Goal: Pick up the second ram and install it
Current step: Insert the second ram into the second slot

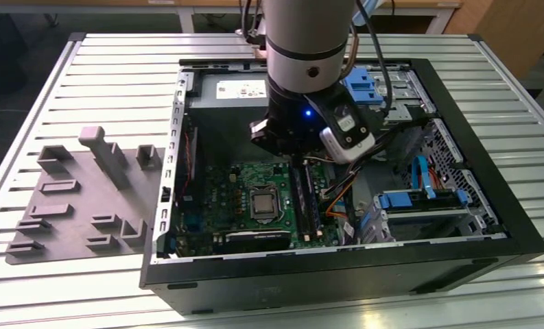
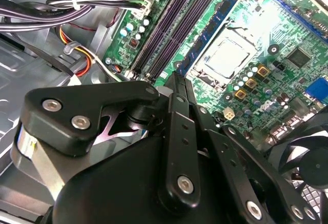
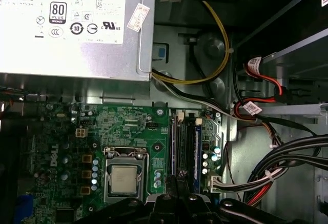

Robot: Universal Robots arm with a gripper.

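The gripper (image 2: 176, 80) hung low inside the open computer case (image 1: 491, 226), its jaws drawn together to a single narrow tip with no gap and nothing plainly pinched between them. That tip sat right over the near end of the long memory slots (image 3: 175, 142) in both wrist views. In line with it, in the first wrist view, a dark stick with a row of chips stood on edge in a slot. I took this for the second ram (image 3: 183, 147), already in the slot and not in the gripper's hold. A stick with a blue edge (image 3: 197, 149) stood just beside it.

So the step in hand looked like seating, not picking up. Whether the tip touched the stick's top edge, I could not tell. Seating would call for a straight push down, kept square to the slot. The latches at the slot ends were too small to judge.

Beyond the slots lay the green motherboard (image 3: 123, 116) with its processor socket (image 3: 124, 178), and bundled cables (image 3: 287, 152) ran near the other side. Farther off sat the grey power supply (image 3: 77, 29) — and outside the case, a grey parts tray (image 1: 71, 199) on the slatted table (image 1: 33, 103)
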